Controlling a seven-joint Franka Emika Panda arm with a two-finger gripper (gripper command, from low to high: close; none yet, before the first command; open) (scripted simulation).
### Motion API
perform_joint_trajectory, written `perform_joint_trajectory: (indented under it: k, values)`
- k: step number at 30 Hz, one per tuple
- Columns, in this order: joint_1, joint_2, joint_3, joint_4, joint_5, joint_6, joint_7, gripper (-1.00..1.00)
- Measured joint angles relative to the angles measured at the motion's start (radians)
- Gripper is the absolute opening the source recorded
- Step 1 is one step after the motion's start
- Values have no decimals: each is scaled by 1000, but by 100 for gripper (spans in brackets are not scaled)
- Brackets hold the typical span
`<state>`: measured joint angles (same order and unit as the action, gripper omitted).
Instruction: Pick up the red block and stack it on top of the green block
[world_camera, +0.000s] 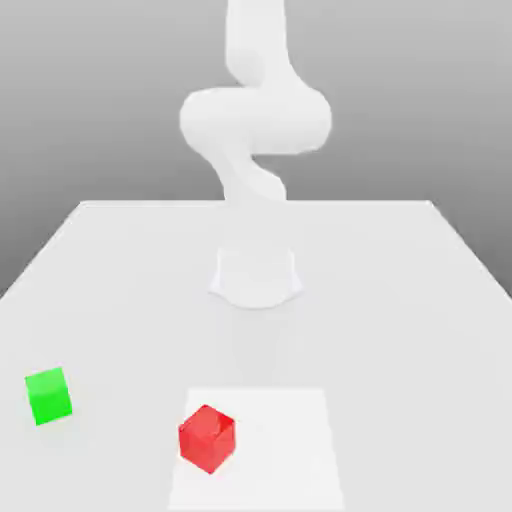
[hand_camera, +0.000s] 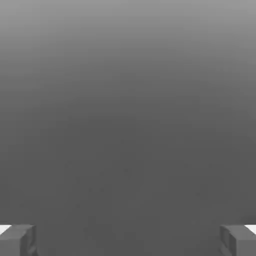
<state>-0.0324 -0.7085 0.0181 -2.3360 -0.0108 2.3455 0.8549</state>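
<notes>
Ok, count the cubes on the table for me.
2: the red block on the white patch; the green block near the table's edge at the exterior view's left.

You can read no text, label, brand, number or sign on anything in either view.

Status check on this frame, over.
Gripper open, nothing between fingers. Red block on white patch, unstacked. Green block on table, top bare.
</notes>
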Motion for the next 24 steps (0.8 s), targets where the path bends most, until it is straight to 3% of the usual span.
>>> perform_joint_trajectory:
  k: [15,24]
  values:
    - [-150,551,53,-216,-53,273,322,0]
    - [-174,873,39,-304,-17,463,426,0]
